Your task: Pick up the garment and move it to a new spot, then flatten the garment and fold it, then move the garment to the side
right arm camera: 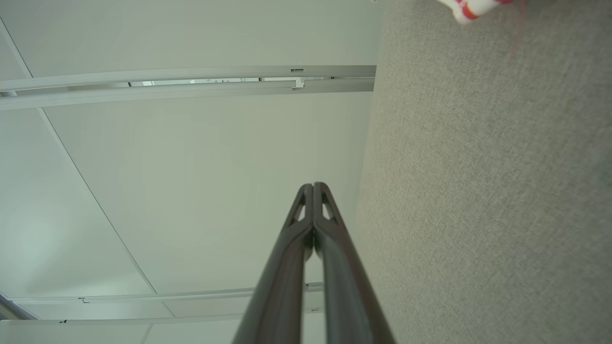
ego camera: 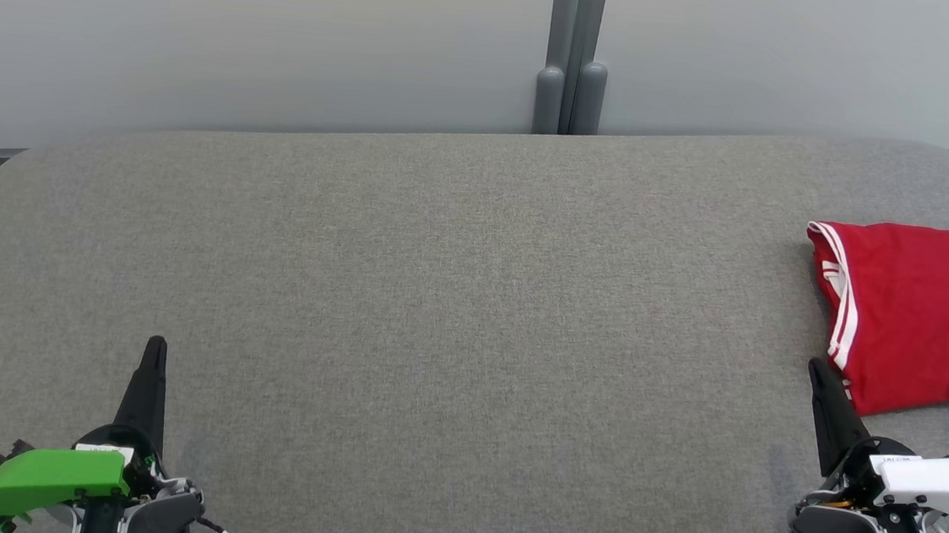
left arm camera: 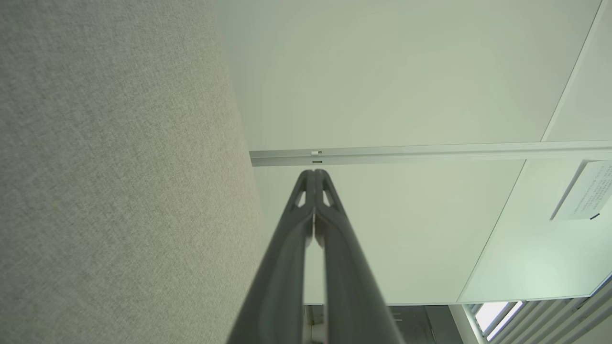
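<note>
The garment (ego camera: pixel 919 314) is red with white stripes and lies folded at the right edge of the grey padded surface (ego camera: pixel 455 299). A small corner of the garment (right arm camera: pixel 471 7) peeks in at the top of the right wrist view. My right gripper (ego camera: pixel 815 367) is shut and empty, its tip just left of the garment's near corner, apart from it. In its own wrist view the right gripper (right arm camera: pixel 313 185) has both fingers pressed together. My left gripper (ego camera: pixel 156 344) stands at the lower left, shut with nothing held; the left gripper (left arm camera: pixel 314 173) shows closed tips in its wrist view.
A pale wall (ego camera: pixel 248 28) with a grey vertical post (ego camera: pixel 574 54) runs behind the surface. The surface's rounded back edge lies near the wall, and its corners curve off at far left and far right.
</note>
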Controlling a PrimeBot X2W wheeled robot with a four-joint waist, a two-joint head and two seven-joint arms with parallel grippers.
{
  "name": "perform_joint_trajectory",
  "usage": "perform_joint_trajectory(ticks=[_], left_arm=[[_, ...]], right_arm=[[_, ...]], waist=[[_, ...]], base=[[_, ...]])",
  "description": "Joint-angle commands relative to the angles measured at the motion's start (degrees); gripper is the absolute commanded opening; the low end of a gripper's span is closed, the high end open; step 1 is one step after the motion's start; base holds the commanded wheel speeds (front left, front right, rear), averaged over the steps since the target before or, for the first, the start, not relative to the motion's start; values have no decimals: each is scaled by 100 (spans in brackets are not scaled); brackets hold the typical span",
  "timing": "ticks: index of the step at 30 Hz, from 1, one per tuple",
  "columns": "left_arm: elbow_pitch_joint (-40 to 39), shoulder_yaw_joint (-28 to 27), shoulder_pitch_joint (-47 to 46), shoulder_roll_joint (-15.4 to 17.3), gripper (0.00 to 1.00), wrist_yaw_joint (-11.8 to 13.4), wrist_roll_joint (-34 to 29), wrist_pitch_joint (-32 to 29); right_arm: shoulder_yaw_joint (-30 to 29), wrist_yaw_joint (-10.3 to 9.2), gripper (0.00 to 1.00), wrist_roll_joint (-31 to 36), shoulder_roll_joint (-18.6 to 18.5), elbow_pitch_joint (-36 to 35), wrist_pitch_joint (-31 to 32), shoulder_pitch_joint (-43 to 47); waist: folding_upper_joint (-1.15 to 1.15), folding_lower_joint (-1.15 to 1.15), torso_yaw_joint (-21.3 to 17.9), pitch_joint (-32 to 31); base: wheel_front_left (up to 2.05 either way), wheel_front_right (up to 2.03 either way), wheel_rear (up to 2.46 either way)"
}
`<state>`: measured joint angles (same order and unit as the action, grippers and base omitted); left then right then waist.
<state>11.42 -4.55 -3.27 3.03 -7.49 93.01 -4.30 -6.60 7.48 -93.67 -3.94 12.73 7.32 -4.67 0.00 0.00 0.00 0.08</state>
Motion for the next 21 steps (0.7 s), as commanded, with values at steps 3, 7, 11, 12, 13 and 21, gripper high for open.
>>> perform_joint_trajectory(ticks=[3, 7, 11, 12, 13, 21], left_arm=[[1, -21, -80, 1, 0, -18, -3, -20], [1, -22, -81, 1, 0, -18, -5, -22], [1, -23, -81, 0, 0, -18, -5, -23], [1, -24, -81, -1, 0, -18, -6, -24], [1, -23, -81, -1, 0, -18, -6, -24], [0, -25, -81, -3, 0, -18, -9, -26]], right_arm=[[-19, 2, 0, 31, 11, 15, 25, -29], [-24, 3, 0, 37, 16, 15, 24, -29], [-28, 2, 0, 43, 19, 15, 27, -30], [-29, 2, 0, 45, 20, 15, 29, -30], [-30, 2, 0, 45, 21, 15, 30, -30], [-38, 3, 0, 52, 26, 16, 41, -31]], waist=[[0, 0, 0, 0], [0, 0, 0, 0], [0, 0, 0, 0], [0, 0, 0, 0], [0, 0, 0, 0], [0, 0, 0, 0]], base=[[0, 0, 0], [0, 0, 0], [0, 0, 0], [0, 0, 0], [0, 0, 0], [0, 0, 0]])
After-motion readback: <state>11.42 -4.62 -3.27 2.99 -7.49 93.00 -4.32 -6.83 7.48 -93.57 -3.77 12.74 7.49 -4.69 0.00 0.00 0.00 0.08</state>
